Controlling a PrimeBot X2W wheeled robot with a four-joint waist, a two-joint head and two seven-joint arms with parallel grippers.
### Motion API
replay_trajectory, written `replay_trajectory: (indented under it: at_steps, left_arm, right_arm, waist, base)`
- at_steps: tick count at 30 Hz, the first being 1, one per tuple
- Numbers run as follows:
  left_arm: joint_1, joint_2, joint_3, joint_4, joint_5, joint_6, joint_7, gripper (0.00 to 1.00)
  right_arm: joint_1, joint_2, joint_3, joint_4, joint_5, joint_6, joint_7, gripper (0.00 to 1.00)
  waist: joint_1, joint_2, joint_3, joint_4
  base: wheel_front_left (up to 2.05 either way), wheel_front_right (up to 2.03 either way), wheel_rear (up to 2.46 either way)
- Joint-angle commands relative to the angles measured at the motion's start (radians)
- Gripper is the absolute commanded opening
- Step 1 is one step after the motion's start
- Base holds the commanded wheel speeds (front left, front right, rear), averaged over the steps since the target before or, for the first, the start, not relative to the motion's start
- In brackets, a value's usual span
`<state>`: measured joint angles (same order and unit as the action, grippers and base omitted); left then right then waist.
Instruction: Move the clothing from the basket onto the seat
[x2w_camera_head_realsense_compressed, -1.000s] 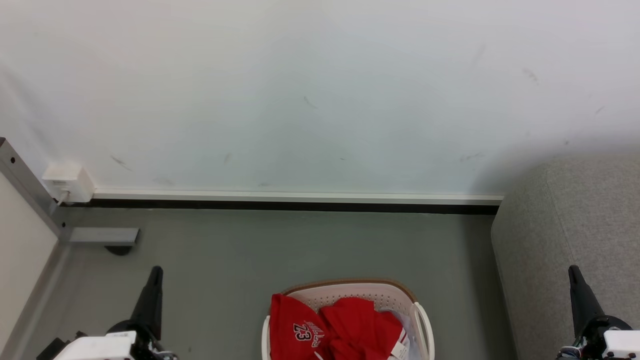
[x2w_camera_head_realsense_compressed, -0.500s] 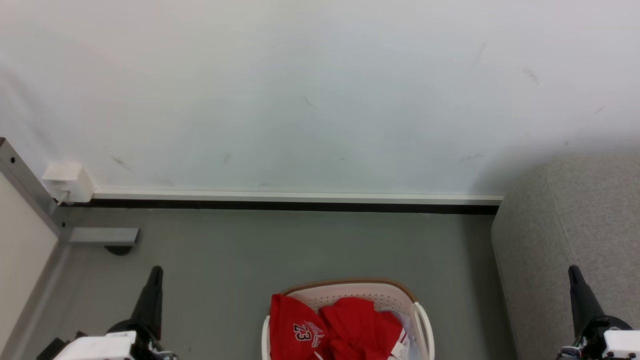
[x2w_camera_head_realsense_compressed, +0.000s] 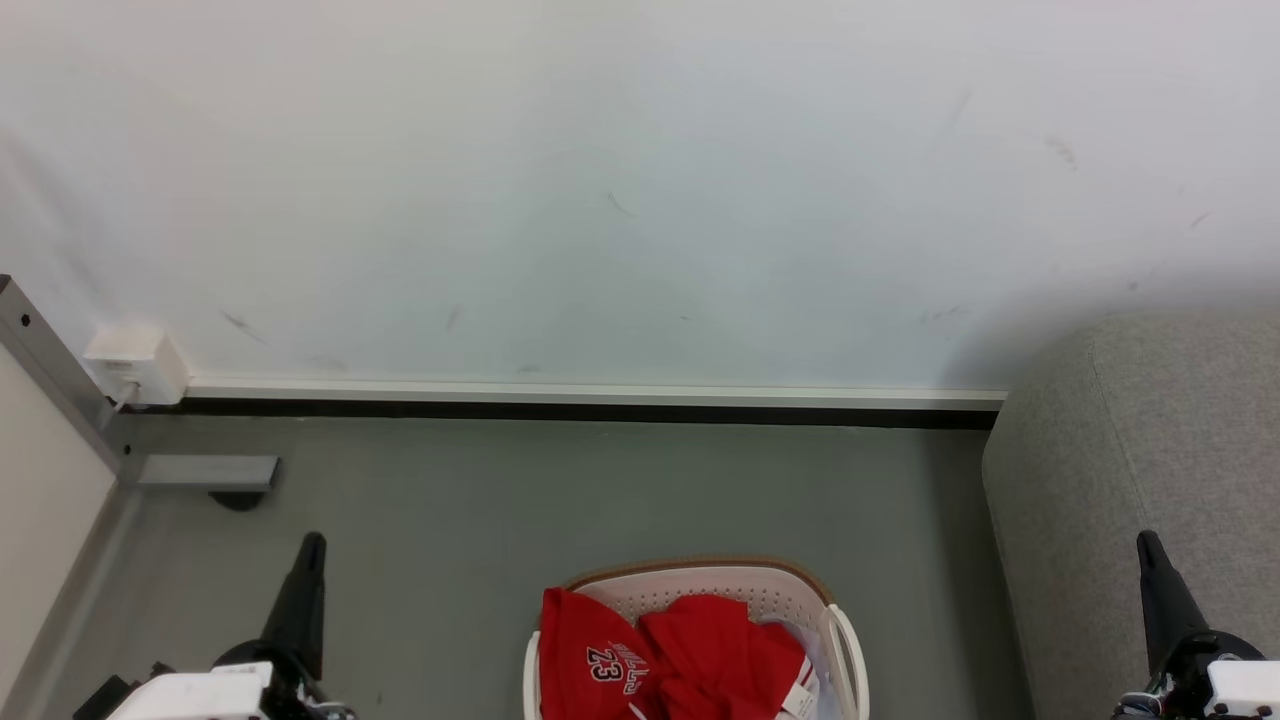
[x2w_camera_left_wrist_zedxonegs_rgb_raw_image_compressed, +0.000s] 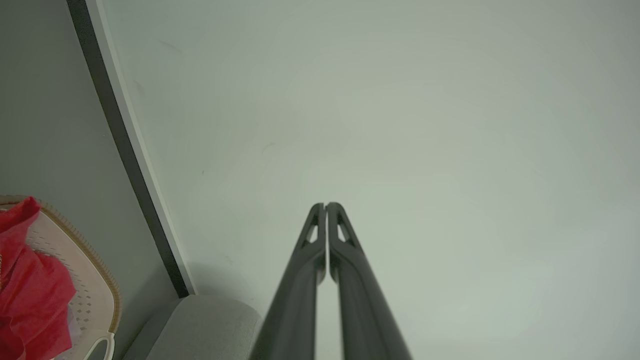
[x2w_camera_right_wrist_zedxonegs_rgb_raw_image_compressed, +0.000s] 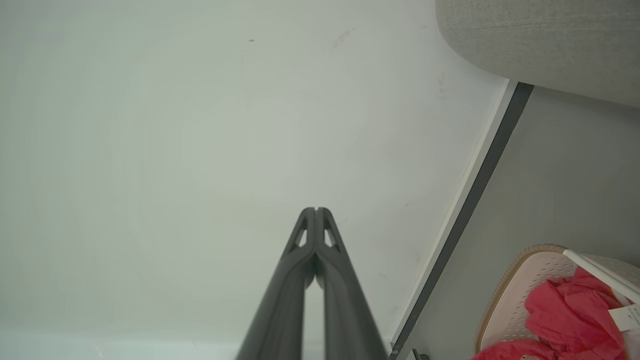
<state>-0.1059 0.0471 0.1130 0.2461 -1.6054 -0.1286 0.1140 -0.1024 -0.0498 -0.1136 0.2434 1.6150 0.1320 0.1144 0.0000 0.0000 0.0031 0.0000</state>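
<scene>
Change since a second ago: nothing has shifted; both grippers, the basket and the clothing sit where they were in the head view.
Left gripper (x2w_camera_head_realsense_compressed: 310, 548): low on the left of the head view, above the floor. Its two dark fingers are pressed together into one spike with nothing between them. In its own wrist view the tips meet in front of the wall.
Right gripper (x2w_camera_head_realsense_compressed: 1146, 545): low on the right of the head view, in front of the seat's grey side. Its fingers are likewise closed tip to tip and empty.
Clothing (x2w_camera_head_realsense_compressed: 690, 650): bright red jersey, crumpled inside the basket. A fold at the left side shows white "23" lettering. A small white tag and striped trim lie toward the basket's right side.
Basket (x2w_camera_head_realsense_compressed: 700, 566): white, perforated and brown-rimmed, standing on the floor between the two grippers and well apart from both. A white loop handle rises on its right, and its near part is cut off by the bottom edge of the head view.
Seat (x2w_camera_head_realsense_compressed: 1150, 440): light grey upholstery with a rounded corner, at the right. It is near the basket with a strip of floor between them, and its far end reaches the wall.
Floor (x2w_camera_head_realsense_compressed: 560, 490): dull grey-green, running up to a white skirting (x2w_camera_head_realsense_compressed: 600, 393) above a dark gap.
Wall (x2w_camera_head_realsense_compressed: 600, 200): pale, with faint scuff marks.
Left edge: a small white box (x2w_camera_head_realsense_compressed: 135, 362) sits on the wall just above the skirting, beside a grey metal bar (x2w_camera_head_realsense_compressed: 50, 365) slanting down to the floor.
</scene>
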Motion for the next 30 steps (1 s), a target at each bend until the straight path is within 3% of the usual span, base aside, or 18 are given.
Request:
replay_trajectory:
  at_steps: [1, 30]
  left_arm:
    - [-0.007, 0.007, 0.002, -0.003, -0.014, -0.005, 0.003, 0.00]
    - [-0.007, 0.007, 0.002, -0.003, -0.014, -0.005, 0.003, 0.00]
  right_arm:
    - [-0.013, -0.001, -0.002, 0.003, -0.005, -0.003, 0.002, 0.00]
    - [-0.013, -0.001, -0.002, 0.003, -0.005, -0.003, 0.002, 0.00]
  waist:
    - [0.0000, 0.0000, 0.000, 0.000]
    - [0.0000, 0.0000, 0.000, 0.000]
  base:
    - [0.00, 0.00, 0.00]
    - [0.00, 0.00, 0.00]
